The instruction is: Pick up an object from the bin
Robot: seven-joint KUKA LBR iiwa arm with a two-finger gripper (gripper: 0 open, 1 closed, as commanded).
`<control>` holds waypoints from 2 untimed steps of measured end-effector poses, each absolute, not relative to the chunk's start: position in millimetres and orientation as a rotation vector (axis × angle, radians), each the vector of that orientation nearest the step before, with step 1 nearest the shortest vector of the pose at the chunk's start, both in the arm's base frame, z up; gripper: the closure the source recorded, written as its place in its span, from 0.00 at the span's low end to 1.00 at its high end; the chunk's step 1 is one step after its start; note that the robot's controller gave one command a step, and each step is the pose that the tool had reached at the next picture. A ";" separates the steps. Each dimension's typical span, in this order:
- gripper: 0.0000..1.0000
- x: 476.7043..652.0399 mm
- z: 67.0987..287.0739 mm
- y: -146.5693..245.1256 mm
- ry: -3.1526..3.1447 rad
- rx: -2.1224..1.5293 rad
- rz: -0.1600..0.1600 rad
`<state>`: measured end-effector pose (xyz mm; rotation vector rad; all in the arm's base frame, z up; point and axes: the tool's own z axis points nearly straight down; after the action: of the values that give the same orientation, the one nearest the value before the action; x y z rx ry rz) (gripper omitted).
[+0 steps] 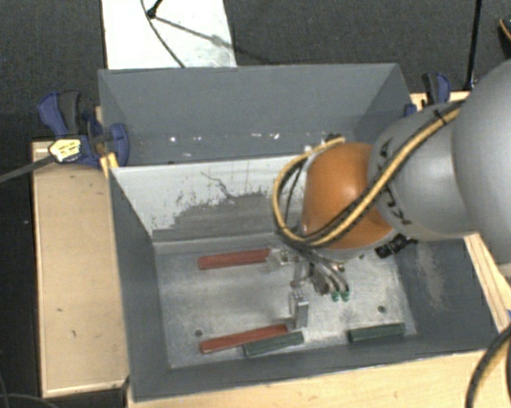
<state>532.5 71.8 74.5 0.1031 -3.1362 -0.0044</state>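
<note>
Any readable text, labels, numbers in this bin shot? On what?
None can be read.
Upper red bar, lower red bar: no markings visible.
Left dark green bar, right dark green bar: no markings visible.
Grey bin: scuffs on the back wall, no lettering.

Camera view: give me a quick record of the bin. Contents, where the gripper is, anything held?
bin: grey metal, four loose things on the floor
upper red stick: far left of the floor, lying flat
lower red stick: near left, lying flat
left green bar: right beside the lower red stick, on its near side
right green bar: near right, apart from the rest
gripper: low, by the right ends of the lower red stick and left green bar
held: nothing seen in the gripper
</note>
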 end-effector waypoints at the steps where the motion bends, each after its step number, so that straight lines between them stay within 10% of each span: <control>1: 0.00 592.8 79.2 115.4 -3.094 0.577 -0.003; 2: 0.00 584.4 70.7 119.8 -3.072 0.660 -0.001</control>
<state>584.4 119.8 70.7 0.6596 -3.0722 -0.0011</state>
